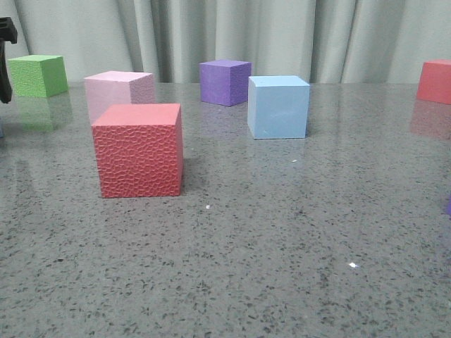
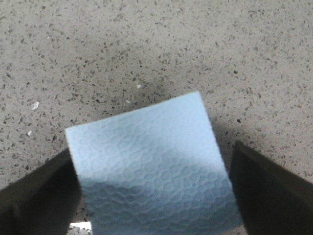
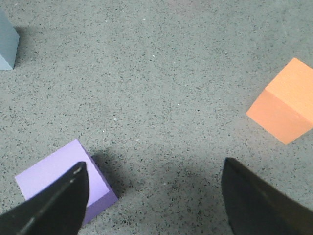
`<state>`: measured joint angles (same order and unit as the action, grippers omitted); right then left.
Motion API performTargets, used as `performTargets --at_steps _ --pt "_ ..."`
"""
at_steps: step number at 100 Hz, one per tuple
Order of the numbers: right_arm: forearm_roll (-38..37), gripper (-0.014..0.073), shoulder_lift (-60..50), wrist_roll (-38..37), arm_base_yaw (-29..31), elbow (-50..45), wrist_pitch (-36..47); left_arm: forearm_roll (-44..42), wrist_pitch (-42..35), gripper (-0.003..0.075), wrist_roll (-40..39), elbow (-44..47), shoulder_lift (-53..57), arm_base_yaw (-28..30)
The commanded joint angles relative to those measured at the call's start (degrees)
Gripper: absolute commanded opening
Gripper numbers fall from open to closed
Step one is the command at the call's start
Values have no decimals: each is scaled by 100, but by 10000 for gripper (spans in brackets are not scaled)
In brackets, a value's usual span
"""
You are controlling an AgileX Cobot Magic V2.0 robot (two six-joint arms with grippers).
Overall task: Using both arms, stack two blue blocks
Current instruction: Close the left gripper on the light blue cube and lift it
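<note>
While the left gripper (image 2: 155,188) hangs over the speckled grey table (image 1: 282,246) at its far left edge, its jaws stand wide on either side of a blue block (image 2: 149,164), and whether the fingers (image 2: 39,196) press the block's sides cannot be told. Rightward in the front view come a green cube (image 1: 39,75), a pink cube (image 1: 118,91) just behind a red cube (image 1: 139,149), a purple cube (image 1: 225,82), then the second blue block (image 1: 278,106) resting on the table near the middle. A further red cube (image 1: 435,81) sits far right. The right gripper (image 3: 154,198) is spread open and empty above bare table, with another purple cube (image 3: 63,181) beside one finger and an orange cube (image 3: 284,102) apart.
</note>
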<state>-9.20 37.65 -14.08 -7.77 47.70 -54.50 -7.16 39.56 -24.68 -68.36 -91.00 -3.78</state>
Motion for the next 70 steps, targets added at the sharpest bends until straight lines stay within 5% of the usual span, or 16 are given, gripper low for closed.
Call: performTargets --at_steps 1,31,70 --pt "-80 557 -5 49 25 130 370 -16 -267 468 -55 -190 197 23" --pt "-80 557 -5 49 25 130 370 -16 -258 300 -43 -190 197 23" --pt "-81 557 3 49 25 130 382 75 572 294 588 -887 462 -220"
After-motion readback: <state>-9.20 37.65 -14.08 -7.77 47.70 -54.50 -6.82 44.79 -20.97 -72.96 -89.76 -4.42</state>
